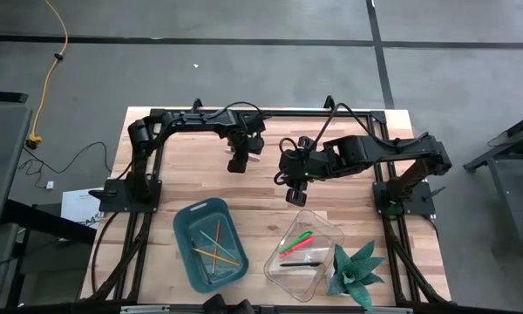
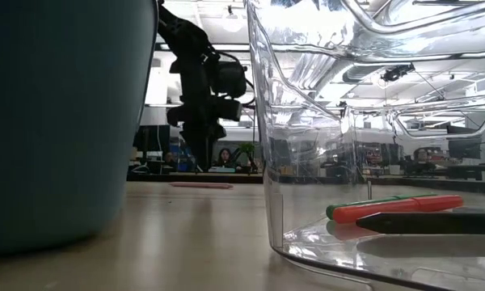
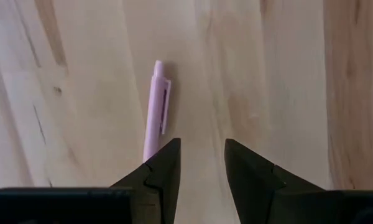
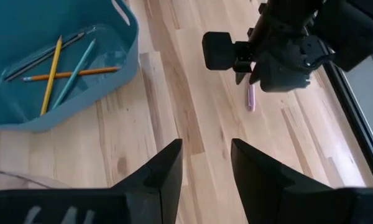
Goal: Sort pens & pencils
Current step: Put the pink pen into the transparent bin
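A lilac pen [image 3: 155, 112] lies flat on the wooden table, also in the high view as the lilac pen [image 1: 255, 160]. My left gripper [image 3: 202, 155] hovers open just above it, the pen passing beside one finger. My right gripper [image 4: 205, 162] is open over bare wood near the table's middle, right gripper [image 1: 294, 199]. Green, red-orange and black pens [image 1: 298, 249] lie in a clear container [image 1: 327, 228]. Several thin pencils [image 1: 213, 249] lie crossed in a teal bin [image 1: 185, 228].
A green artificial plant [image 1: 355, 270] stands by the clear container at the near right. The teal bin and clear container sit side by side at the near edge. A black frame [image 1: 270, 112] borders the table. People sit in the room beyond, in the low view.
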{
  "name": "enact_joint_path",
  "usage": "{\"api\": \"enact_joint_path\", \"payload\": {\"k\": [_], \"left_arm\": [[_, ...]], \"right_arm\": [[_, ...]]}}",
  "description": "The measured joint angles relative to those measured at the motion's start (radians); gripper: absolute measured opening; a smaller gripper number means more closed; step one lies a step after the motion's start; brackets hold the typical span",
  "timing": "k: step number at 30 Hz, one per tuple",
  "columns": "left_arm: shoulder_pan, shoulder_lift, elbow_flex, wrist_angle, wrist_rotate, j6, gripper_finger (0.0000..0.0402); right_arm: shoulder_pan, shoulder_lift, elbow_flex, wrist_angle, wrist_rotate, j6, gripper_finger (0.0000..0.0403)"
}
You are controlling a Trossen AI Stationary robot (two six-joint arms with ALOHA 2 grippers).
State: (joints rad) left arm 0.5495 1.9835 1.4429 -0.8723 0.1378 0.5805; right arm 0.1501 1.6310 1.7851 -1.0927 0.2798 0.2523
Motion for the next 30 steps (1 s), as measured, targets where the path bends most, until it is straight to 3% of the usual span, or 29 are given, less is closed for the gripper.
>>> {"api": "enact_joint_path", "payload": {"k": [6, 17, 30], "left_arm": [[0.010, 0.000, 0.007, 0.004, -0.018, -0.002, 0.0110], [0.100, -0.001, 0.038, -0.048, 0.096, -0.008, 0.0110], [0.099, 0.053, 0.037, -0.089, 0.090, 0.014, 0.0110]], "right_arm": [[0.000, -0.013, 0.000, -0.023, 0.000, -0.007, 0.0129], [0.000, -0.022, 0.000, -0.029, 0.000, -0.018, 0.0129], [0.001, -0.022, 0.000, -0.032, 0.000, -0.018, 0.0129]]}}
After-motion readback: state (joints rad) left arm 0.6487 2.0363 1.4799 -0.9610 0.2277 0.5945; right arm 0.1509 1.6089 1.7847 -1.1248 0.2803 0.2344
